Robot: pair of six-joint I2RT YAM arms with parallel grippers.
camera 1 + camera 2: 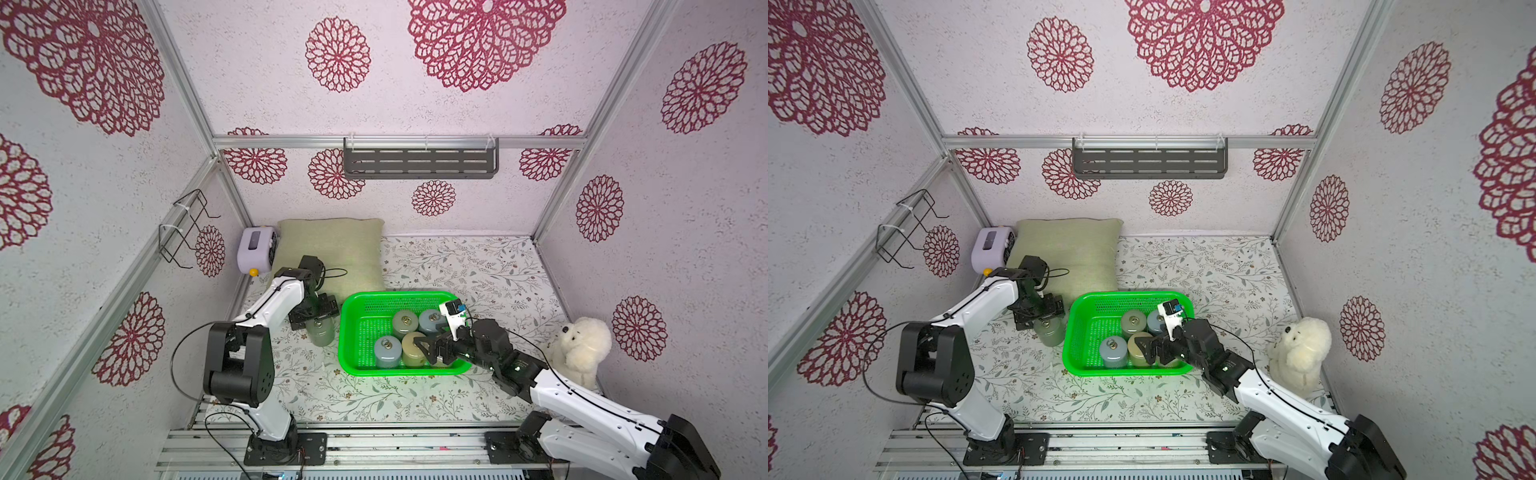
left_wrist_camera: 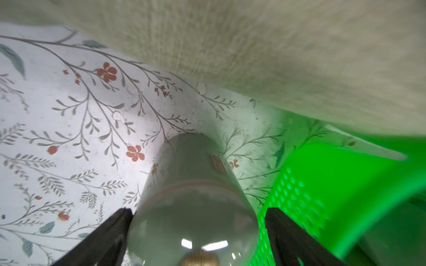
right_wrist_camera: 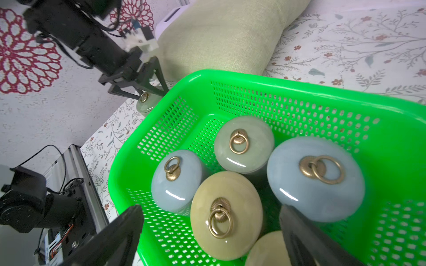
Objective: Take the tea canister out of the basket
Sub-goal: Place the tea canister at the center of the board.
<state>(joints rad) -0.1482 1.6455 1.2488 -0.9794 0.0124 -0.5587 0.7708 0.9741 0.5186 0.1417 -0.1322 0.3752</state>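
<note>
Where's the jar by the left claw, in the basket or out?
Out: the canister stands upright on the table, beside the basket wall.

both top views look down from high at the near edge, whole cell. wrist views sit close, facing down; all four share the basket (image 1: 399, 295).

My left gripper (image 2: 198, 211) points down, jaws wide open; my right gripper (image 3: 211, 208) reaches forward, jaws spread wide.
</note>
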